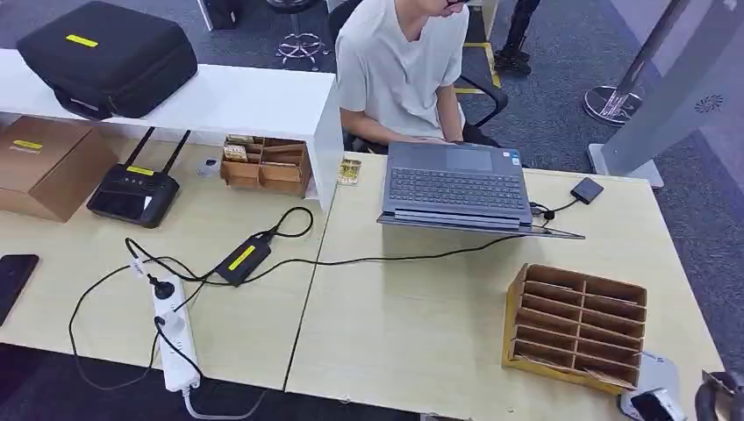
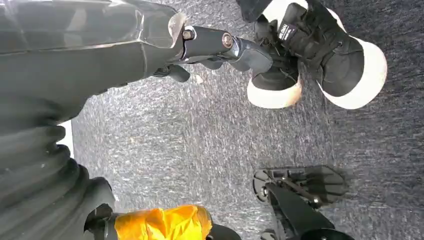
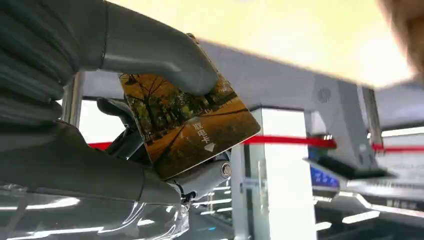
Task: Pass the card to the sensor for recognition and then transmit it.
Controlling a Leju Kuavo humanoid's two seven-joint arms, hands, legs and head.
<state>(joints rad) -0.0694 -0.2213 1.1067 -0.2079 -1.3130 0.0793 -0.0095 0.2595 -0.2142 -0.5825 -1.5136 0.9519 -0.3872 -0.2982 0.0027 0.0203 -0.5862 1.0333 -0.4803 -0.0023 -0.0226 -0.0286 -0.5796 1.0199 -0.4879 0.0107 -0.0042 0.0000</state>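
Above the level of the light wooden worktop (image 1: 421, 324), seen upside down in the right wrist view, the right hand (image 3: 150, 125) grasps a rectangular card printed with an autumn tree scene (image 3: 187, 127), its thick grey thumb (image 3: 160, 55) pressed on one face and darker fingers (image 3: 120, 137) behind the other; the card is tilted, with white printed characters and a small arrow near its free corner. At the bottom right corner of the head view, a dark part of that hand (image 1: 719, 396) shows just beside a small grey sensor pad, which lies on the worktop at the near right corner, next to a tan wooden sorting rack with many slots (image 1: 575, 326). Farther back stands an open grey laptop (image 1: 456, 186), with a person in a pale grey T-shirt (image 1: 399, 66) seated behind it, and a small black box on a cable (image 1: 586, 189) lies to its right. On the left part of the worktop lie a white power strip (image 1: 175, 333) with black cables, a black power brick with a yellow label (image 1: 243, 260), a black router with two antennas (image 1: 133, 193), a brown cardboard box (image 1: 48, 167) and a small wooden organiser (image 1: 265, 165); a black zipped case (image 1: 110, 57) sits on a white shelf (image 1: 254, 101). The left hand (image 2: 220, 47) hangs over grey carpet (image 2: 175, 135), its dark fingers wide open with nothing in them, near a person's black-and-white shoes (image 2: 310, 55).
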